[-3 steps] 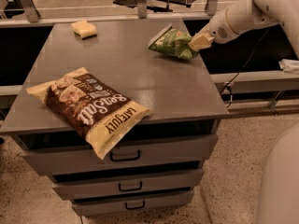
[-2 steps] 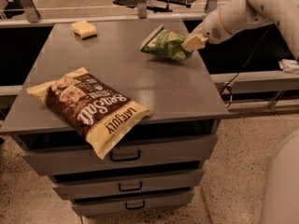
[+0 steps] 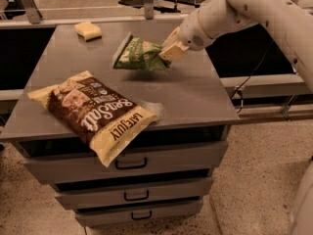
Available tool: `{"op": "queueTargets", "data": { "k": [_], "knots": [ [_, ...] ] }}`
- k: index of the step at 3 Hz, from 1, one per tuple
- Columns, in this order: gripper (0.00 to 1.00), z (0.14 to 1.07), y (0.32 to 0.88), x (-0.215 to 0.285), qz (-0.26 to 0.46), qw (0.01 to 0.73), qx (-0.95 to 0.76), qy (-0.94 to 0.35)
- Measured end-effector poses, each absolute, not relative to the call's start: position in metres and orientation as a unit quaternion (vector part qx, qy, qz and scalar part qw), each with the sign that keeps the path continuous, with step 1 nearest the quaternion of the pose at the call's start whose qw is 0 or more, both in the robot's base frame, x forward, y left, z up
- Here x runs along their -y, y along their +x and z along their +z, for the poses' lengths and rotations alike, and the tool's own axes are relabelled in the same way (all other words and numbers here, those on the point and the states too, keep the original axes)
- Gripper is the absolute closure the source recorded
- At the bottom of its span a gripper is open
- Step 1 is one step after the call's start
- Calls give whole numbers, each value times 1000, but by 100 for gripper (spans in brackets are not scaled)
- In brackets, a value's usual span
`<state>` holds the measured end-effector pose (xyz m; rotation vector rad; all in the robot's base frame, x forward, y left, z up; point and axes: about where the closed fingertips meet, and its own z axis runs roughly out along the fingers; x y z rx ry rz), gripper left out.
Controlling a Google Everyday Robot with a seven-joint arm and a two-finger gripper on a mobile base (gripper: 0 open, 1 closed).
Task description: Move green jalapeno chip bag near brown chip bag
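The green jalapeno chip bag [image 3: 137,54] is small and crinkly and hangs lifted above the middle of the grey cabinet top [image 3: 195,97]. My gripper [image 3: 167,53] is shut on the bag's right end, and my white arm reaches in from the upper right. The brown chip bag [image 3: 95,112] is large, dark brown with cream-yellow ends and white "Sea Salt" script. It lies flat at the front left of the cabinet top, one end overhanging the front edge. The green bag is above and to the right of it, apart from it.
A yellow sponge [image 3: 88,30] lies at the back left corner of the cabinet top. The cabinet has three drawers [image 3: 132,164] below its front edge. A metal rail [image 3: 264,84] runs to the right, over a speckled floor [image 3: 249,180].
My gripper has carried the green bag left and toward the front, from the back right part of the top to above its middle. The brown bag and sponge have not moved.
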<state>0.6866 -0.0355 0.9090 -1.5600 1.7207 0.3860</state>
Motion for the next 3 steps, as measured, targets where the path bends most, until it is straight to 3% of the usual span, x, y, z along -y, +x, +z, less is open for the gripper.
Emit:
{"op": "queueTargets", "data": {
  "k": [1, 2, 3],
  "knots": [
    [100, 904, 663, -1, 169, 375, -642, -647],
    [84, 894, 647, -26, 187, 361, -627, -664],
    [59, 888, 638, -40, 200, 354, -618, -673]
  ]
}}
